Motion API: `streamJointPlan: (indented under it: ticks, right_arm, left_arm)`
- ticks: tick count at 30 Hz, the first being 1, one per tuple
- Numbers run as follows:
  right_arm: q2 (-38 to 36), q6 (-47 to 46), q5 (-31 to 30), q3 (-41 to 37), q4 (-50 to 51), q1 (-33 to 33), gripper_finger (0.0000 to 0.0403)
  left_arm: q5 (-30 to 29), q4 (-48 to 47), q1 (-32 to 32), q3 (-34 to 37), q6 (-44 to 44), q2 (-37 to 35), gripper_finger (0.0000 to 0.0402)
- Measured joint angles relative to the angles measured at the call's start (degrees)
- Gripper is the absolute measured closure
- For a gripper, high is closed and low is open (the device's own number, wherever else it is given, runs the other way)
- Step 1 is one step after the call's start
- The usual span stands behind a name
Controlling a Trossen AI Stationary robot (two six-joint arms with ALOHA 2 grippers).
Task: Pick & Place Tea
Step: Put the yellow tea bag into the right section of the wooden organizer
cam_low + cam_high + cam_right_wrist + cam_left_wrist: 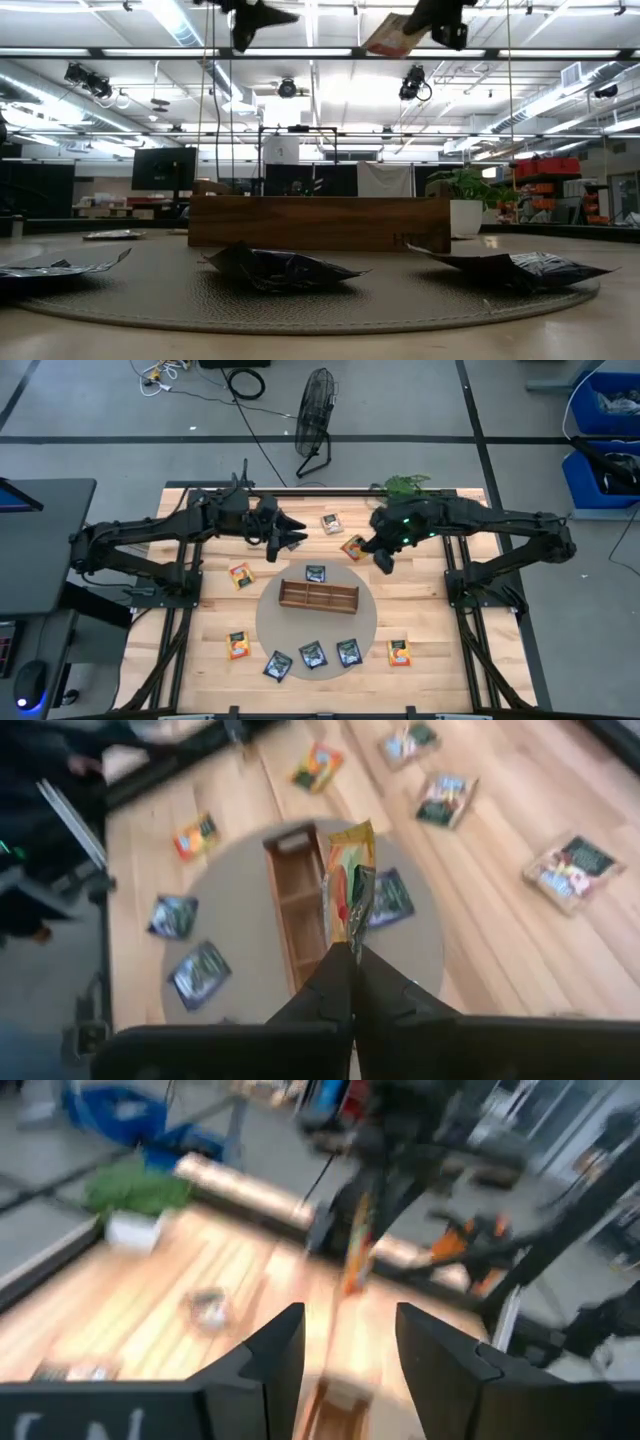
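My right gripper (352, 958) is shut on an orange tea packet (347, 885), held high above the table between the wooden tray (318, 596) and the far edge; the low view shows the orange tea packet (392, 36) up near the ceiling line. My left gripper (296, 536) hovers open over the far-left part of the table, touching nothing. Its fingers (270, 1360) point toward the right arm. Other packets lie flat: orange (241, 575), dark blue (316, 572), white-and-brown (332, 523). My right gripper pinches the orange packet between its two fingers at one edge (350, 938), coming from above at a slant. The packet is lifted clear of the table and sticks out edge-on beyond the fingertips, tilted, beyond the tray.
The tray stands on a round grey mat (270, 622). Along the mat's near edge lie three dark blue packets (312, 655), with orange ones at either side (238, 645) (400, 652). A potted plant (405, 485) sits at the far edge. Bare wood lies right of the mat.
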State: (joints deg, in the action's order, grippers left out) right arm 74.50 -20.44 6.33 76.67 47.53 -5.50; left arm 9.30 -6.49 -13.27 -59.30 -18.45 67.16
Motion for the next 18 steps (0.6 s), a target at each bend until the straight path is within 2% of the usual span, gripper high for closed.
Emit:
streamJointPlan:
  ticks: [2, 13, 18]
  right_arm:
    - [2.59, 0.58, -0.07, 0.72, 0.31, 1.12, 0.0402]
    - [15.38, 1.03, -1.48, 1.37, 1.75, 6.01, 0.0403]
    - [19.46, 4.79, -1.86, 1.37, 1.81, 7.99, 0.0403]
  left_arm:
    - [0.00, -0.06, -0.41, -0.16, 0.62, -0.32, 0.0244]
    - [0.01, -13.31, -1.36, -0.08, 1.28, -5.41, 0.0248]
    - [0.00, -12.91, -1.36, -0.09, 1.72, -5.38, 0.0248]
